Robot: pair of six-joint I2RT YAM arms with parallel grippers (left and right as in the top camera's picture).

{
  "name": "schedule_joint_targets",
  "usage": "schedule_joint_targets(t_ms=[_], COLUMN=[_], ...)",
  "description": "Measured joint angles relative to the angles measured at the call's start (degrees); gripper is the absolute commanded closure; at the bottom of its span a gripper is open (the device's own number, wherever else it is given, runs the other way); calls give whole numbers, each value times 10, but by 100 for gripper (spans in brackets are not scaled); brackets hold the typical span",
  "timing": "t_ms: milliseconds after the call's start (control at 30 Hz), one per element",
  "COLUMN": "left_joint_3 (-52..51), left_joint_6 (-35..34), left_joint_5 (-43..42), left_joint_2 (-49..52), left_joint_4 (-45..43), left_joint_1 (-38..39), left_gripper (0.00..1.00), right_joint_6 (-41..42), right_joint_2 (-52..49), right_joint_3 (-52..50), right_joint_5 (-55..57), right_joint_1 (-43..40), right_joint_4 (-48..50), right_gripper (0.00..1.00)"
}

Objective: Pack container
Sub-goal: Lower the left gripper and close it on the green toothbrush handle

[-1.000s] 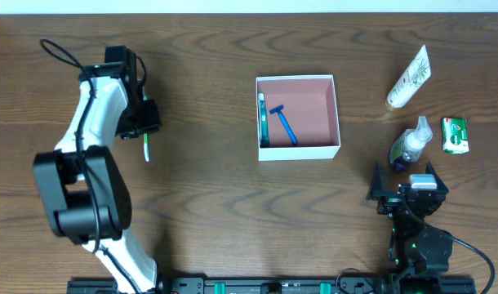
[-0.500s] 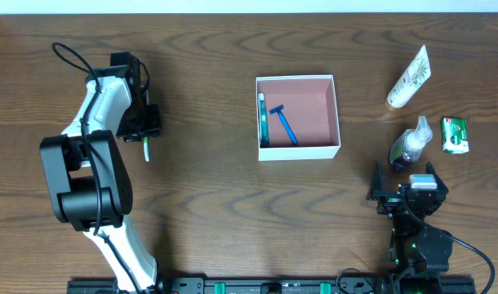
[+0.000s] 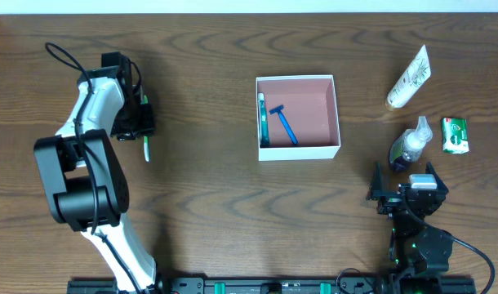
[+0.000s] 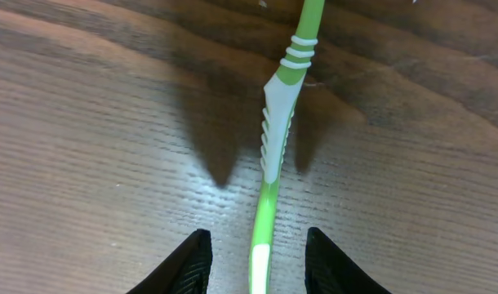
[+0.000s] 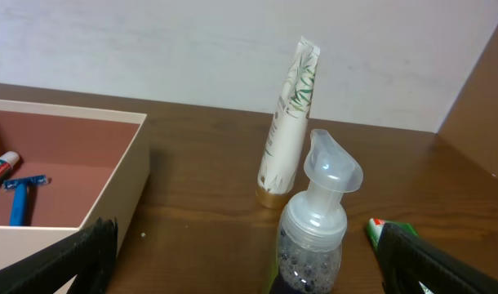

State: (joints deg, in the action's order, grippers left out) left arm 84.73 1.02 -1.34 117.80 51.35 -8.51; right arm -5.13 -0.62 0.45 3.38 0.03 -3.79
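The left gripper (image 4: 259, 255) hangs low over the table (image 3: 224, 212), well to the left of the box (image 3: 298, 151). Its jaws are partly open, one on each side of a green and white toothbrush (image 4: 277, 131) that lies flat on the wood, with a gap showing on both sides (nothing is pinched, as far as the wrist view reaches). The box sits at the middle of the table, pink inside, with a blue razor (image 3: 285, 125) in it and what looks like a small tube (image 3: 264, 118) along its left wall. The right gripper (image 3: 406, 175) is held up near the front edge, jaws spread wide and holding nothing. Just ahead of it stands a pump bottle (image 5: 314, 237), with a white tube (image 5: 288, 122) upright on its cap beyond and a green packet (image 3: 455, 135) beside the bottle.
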Motion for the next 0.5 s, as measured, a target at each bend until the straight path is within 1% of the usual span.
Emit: schedule_joint_targets(t_ms=[500], left_joint_3=[0], left_joint_6=[8], left_joint_5=[0], left_joint_2=[13], left_joint_4=[-9], left_joint_1=[0], left_gripper=[62], right_joint_6=[0], right_joint_2=[0], right_joint_3=[0], right_joint_5=[0], right_joint_1=[0], right_joint_4=[0], right_gripper=[1])
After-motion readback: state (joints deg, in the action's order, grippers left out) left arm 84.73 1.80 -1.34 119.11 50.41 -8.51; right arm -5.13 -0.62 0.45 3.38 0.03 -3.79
